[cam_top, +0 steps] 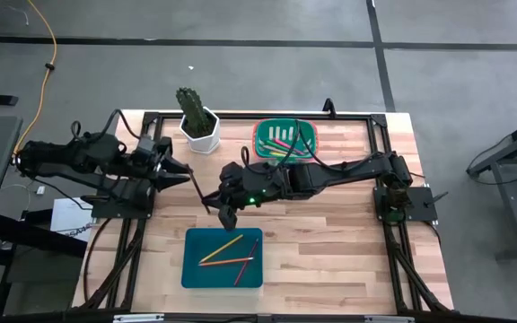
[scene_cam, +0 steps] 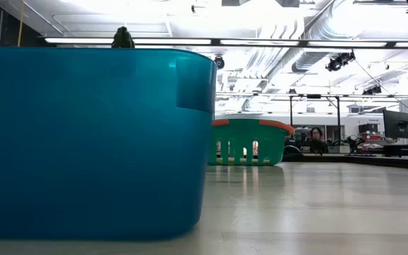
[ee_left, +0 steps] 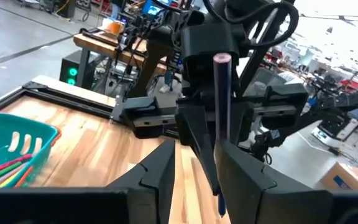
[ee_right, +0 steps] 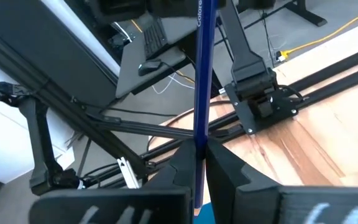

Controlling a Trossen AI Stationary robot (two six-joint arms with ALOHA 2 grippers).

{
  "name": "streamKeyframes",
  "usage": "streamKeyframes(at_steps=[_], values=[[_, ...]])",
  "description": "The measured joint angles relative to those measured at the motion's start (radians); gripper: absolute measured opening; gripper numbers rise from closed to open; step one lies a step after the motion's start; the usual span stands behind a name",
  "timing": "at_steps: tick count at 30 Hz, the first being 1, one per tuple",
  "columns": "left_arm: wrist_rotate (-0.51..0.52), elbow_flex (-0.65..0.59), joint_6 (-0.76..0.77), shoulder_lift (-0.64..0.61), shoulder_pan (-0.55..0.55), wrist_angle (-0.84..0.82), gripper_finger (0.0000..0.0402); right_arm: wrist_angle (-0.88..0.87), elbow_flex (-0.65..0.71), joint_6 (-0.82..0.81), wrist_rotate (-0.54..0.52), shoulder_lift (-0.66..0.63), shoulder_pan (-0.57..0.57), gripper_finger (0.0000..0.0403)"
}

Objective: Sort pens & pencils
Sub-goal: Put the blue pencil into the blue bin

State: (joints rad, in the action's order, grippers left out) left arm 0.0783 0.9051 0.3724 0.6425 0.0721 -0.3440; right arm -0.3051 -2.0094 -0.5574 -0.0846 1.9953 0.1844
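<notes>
My right gripper (cam_top: 225,215) is shut on a dark blue pencil (ee_right: 202,74) above the table's middle, just beyond the far edge of the blue tray (cam_top: 223,260). My left gripper (cam_top: 187,177) is open and faces it from the left. In the left wrist view the pencil (ee_left: 221,118) stands upright, with its lower end by one left finger (ee_left: 241,177). Several pencils (cam_top: 227,253) lie in the blue tray. Pink and green pens (cam_top: 284,139) lie in the green basket (cam_top: 260,135). Neither gripper shows in the low view. My right gripper pinches the pencil's shaft (ee_right: 197,146) between its two fingers. The pencil sticks out past the fingertips toward the left arm and is lifted clear of the table. My left gripper: I cannot tell whether one finger touches the pencil's lower end (ee_left: 219,208).
A cactus in a white pot (cam_top: 197,126) stands at the far left of the table, next to the green basket. In the low view the blue tray's wall (scene_cam: 91,142) fills the left side and the basket (scene_cam: 250,142) stands behind it. Bare wood lies to the right.
</notes>
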Motion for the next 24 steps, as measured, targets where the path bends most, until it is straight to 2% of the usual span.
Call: streamKeyframes(at_steps=[15,24], values=[[-0.033,-0.001,0.000,0.043,0.000,0.052,0.0104,0.022,0.000,0.009,0.010,0.000,0.000,0.0009],[-0.050,-0.001,-0.006,0.042,0.000,0.021,0.0104,0.021,0.000,0.009,0.012,0.000,0.000,0.0009]])
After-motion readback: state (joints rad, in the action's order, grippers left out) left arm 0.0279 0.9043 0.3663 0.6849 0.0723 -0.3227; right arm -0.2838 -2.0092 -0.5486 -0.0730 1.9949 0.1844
